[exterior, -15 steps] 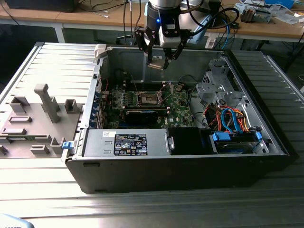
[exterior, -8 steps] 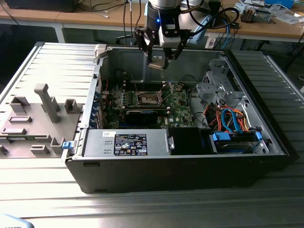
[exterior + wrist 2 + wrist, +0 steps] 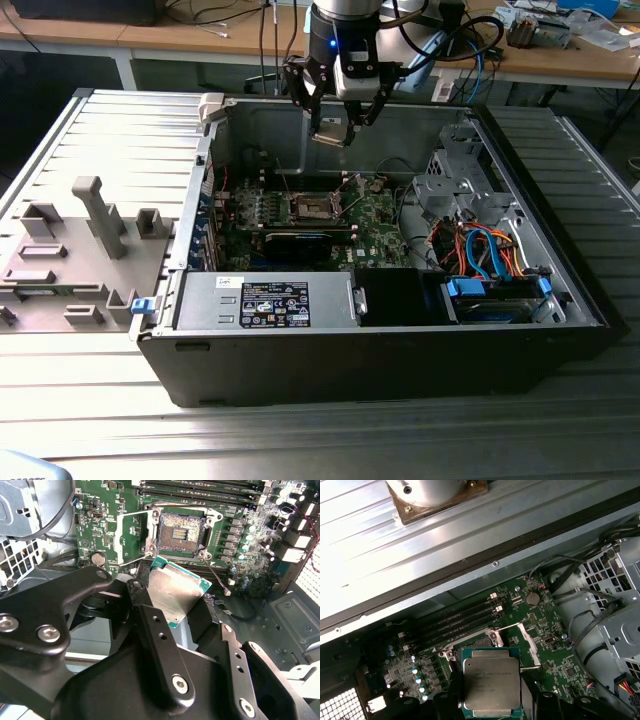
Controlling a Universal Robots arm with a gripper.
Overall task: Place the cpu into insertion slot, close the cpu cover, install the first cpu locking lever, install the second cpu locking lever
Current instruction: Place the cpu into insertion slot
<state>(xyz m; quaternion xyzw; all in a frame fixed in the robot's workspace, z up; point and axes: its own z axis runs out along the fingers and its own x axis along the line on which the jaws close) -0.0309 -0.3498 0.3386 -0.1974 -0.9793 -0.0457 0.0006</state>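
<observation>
The arm (image 3: 345, 40) hangs upright, wrist pointing down, jaws clamped on the cpu's (image 3: 490, 680) opposite edges.

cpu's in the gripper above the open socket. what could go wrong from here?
1. The cpu looks skewed against the insertion slot in both wrist views; lowered like that, it could land crooked on the exposed contacts.
2. The gripper pinches it only by its edges, well above the motherboard; a slip would drop it.
3. The open cpu cover sits right beside the slot and may catch a finger.
</observation>
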